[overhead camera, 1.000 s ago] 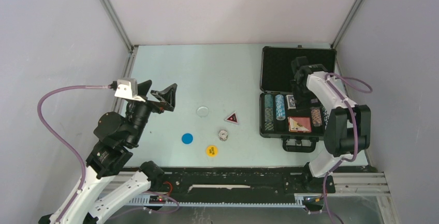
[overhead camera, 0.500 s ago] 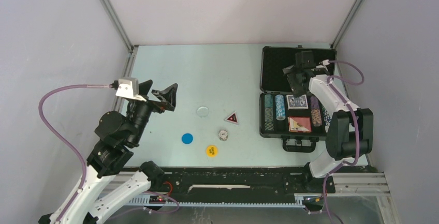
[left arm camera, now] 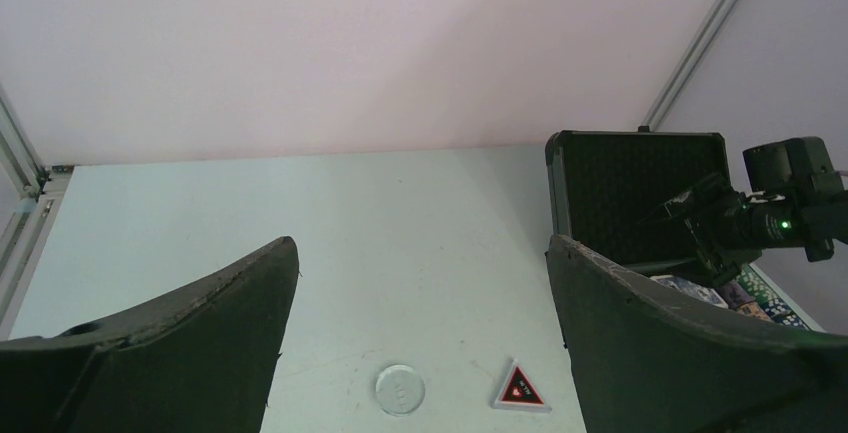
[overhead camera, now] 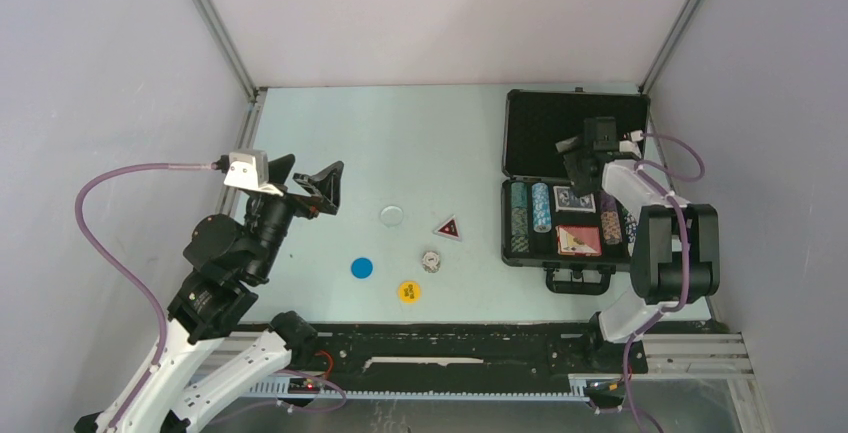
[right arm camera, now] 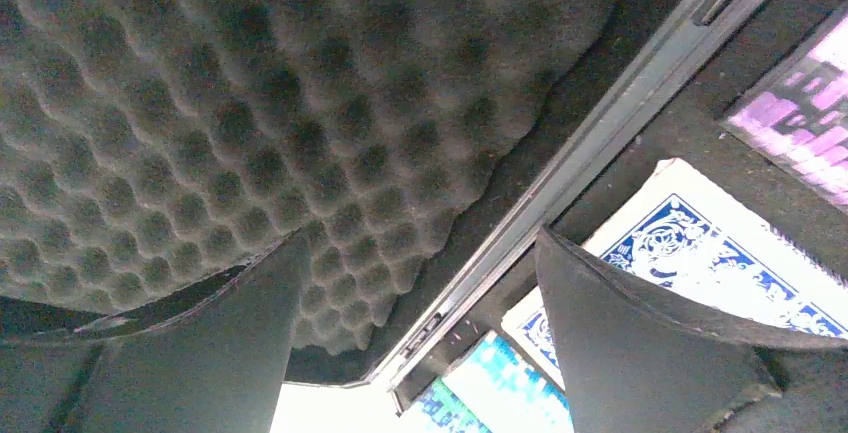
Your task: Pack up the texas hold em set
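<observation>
The black case lies open at the table's right, its foam lid (overhead camera: pixel 575 123) upright behind the tray (overhead camera: pixel 556 254). In the tray lie green (overhead camera: pixel 519 219), blue (overhead camera: pixel 541 207) and purple chip rows (overhead camera: pixel 611 226), a blue deck (overhead camera: pixel 574 200) and a red deck (overhead camera: pixel 578 240). My right gripper (overhead camera: pixel 577 165) hovers open over the hinge, above foam (right arm camera: pixel 250 103) and the blue deck (right arm camera: pixel 720 253), holding nothing. My left gripper (overhead camera: pixel 305 179) stands open and empty above the table's left. Loose buttons: clear round (overhead camera: pixel 391 215), red triangle (overhead camera: pixel 447 228), blue (overhead camera: pixel 361 267), yellow (overhead camera: pixel 408 292).
A small silvery round piece (overhead camera: pixel 431 260) lies between the triangle and the yellow button. The case handle (overhead camera: pixel 578 277) points toward the arms. Enclosure walls and corner posts (overhead camera: pixel 212 23) ring the table. The left wrist view shows the clear button (left arm camera: pixel 400 390) and triangle (left arm camera: pixel 520 389).
My right gripper has moved back from the blue deck's slot toward the lid; the blue deck now lies uncovered in the tray. The left arm has not moved.
</observation>
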